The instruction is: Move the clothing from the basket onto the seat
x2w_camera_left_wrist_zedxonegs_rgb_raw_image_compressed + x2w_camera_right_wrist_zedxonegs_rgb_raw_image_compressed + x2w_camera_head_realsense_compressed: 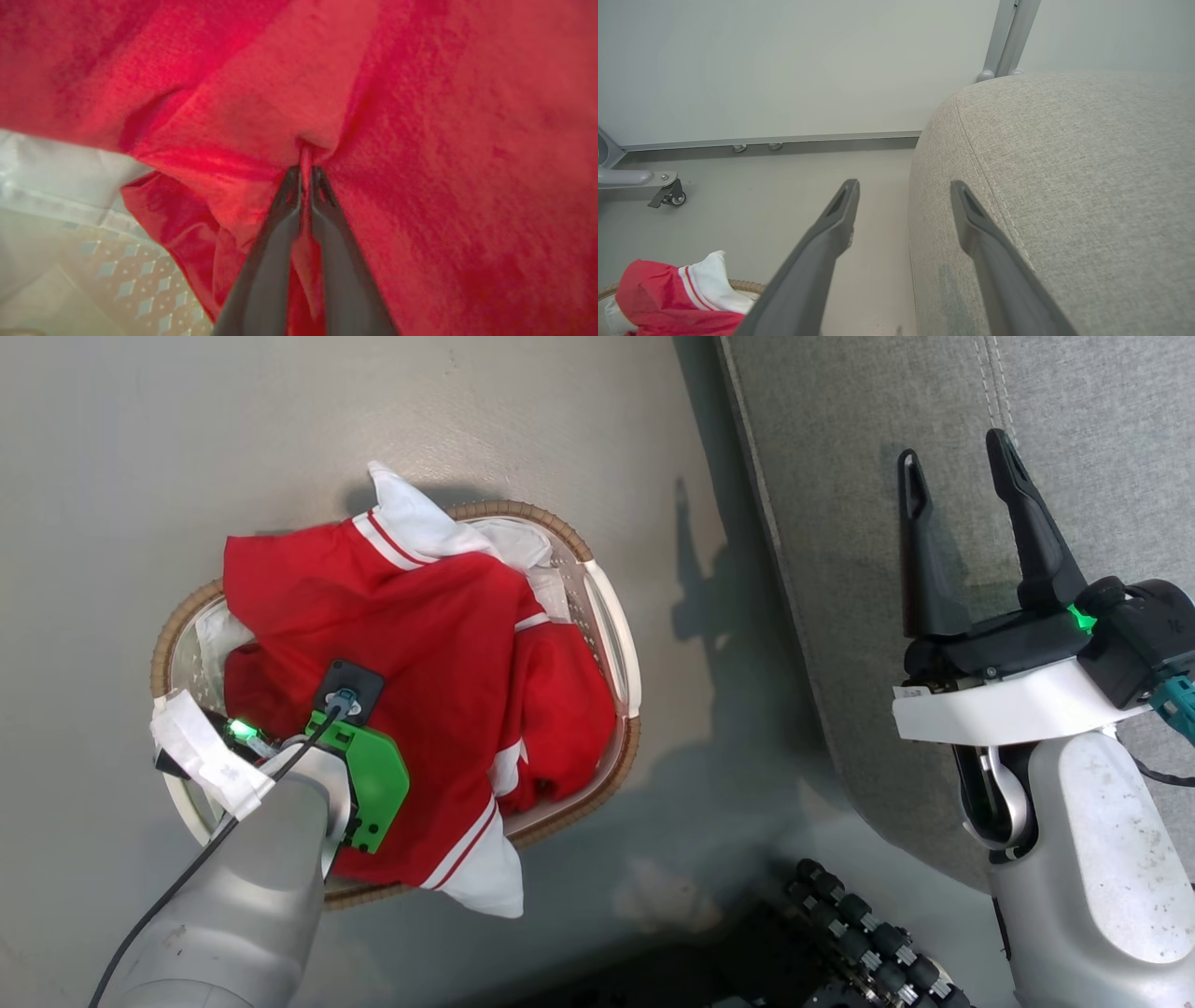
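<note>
Grey, smooth floor [467, 411] lies under the oval white perforated basket [627, 653], whose brown woven rim and white side handle show on its right side. The clothing [439, 644] is heaped inside it: bright red sports garments with white panels and thin white stripes. One white corner pokes up past the far rim and another droops over the near rim. A plain white sheet [527, 541] lines the basket beneath the red cloth. The left arm's pale forearm [243, 896] reaches in from the lower left, and its wrist, with a green bracket [378, 784], sits over the near-left part of the heap. In the left wrist view the left gripper [306, 175] has its two dark fingers pressed together on a thin pleat of the red fabric, which puckers at the tips; the sheet and the basket's perforated wall show at that view's lower left. The large grey upholstered seat [1102, 392], with its stitched seam, stands to the right of the basket, a strip of floor between them. The right gripper [952, 448] hangs over the seat's edge with its fingers spread wide and nothing between them. Its wrist view takes in a pale wall [784, 70], a small castor [672, 198] and the red and white heap at the lower left.
</note>
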Robot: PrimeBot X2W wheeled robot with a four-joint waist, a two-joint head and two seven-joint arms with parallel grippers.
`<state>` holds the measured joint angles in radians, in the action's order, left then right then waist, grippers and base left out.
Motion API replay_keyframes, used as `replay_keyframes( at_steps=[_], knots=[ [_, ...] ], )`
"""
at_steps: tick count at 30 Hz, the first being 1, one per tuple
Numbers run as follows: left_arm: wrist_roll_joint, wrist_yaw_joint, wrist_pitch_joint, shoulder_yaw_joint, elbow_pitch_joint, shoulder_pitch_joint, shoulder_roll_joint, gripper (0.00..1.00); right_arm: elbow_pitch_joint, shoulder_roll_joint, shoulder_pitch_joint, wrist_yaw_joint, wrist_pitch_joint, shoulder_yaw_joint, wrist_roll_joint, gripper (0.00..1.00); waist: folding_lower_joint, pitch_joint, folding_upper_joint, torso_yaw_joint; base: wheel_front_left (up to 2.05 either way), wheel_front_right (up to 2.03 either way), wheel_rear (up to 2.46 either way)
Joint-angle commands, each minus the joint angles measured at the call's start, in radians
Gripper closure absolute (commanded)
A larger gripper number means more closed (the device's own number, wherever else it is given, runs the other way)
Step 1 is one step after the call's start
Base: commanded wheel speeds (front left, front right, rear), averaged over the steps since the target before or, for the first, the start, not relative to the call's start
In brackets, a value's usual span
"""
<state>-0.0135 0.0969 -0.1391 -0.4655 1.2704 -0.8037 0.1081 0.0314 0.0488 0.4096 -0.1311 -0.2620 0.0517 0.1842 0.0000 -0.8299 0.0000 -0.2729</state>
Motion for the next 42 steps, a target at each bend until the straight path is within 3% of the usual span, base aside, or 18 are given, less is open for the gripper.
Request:
replay_keyframes(
  at_steps=[1,22,35,42],
  knots=[
    [-0.012,0.004,0.005,-0.003,0.005,-0.008,-0.001,1.0,-0.004,0.003,0.002,0.001,-0.005,0.001,0.002,0.0,0.0,0.005,0.0,0.001,0.0,0.0,0.0],
    [-0.084,0.032,-0.117,-0.048,-0.038,0.092,-0.051,1.0,-0.034,0.003,-0.067,0.001,-0.005,-0.034,-0.075,0.0,0.0,0.225,0.0,0.086,0.0,0.0,0.0],
    [-0.143,0.034,-0.127,-0.133,-0.295,0.164,-0.055,1.0,-0.062,0.004,-0.158,0.001,-0.005,-0.084,-0.148,0.0,0.0,0.456,0.0,0.179,0.0,0.0,0.0],
    [-0.163,0.034,-0.127,-0.205,-0.443,0.133,-0.003,1.0,-0.077,0.004,-0.213,0.001,-0.005,-0.099,-0.172,0.0,0.0,0.573,0.0,0.217,0.0,0.0,0.0]
  ],
)
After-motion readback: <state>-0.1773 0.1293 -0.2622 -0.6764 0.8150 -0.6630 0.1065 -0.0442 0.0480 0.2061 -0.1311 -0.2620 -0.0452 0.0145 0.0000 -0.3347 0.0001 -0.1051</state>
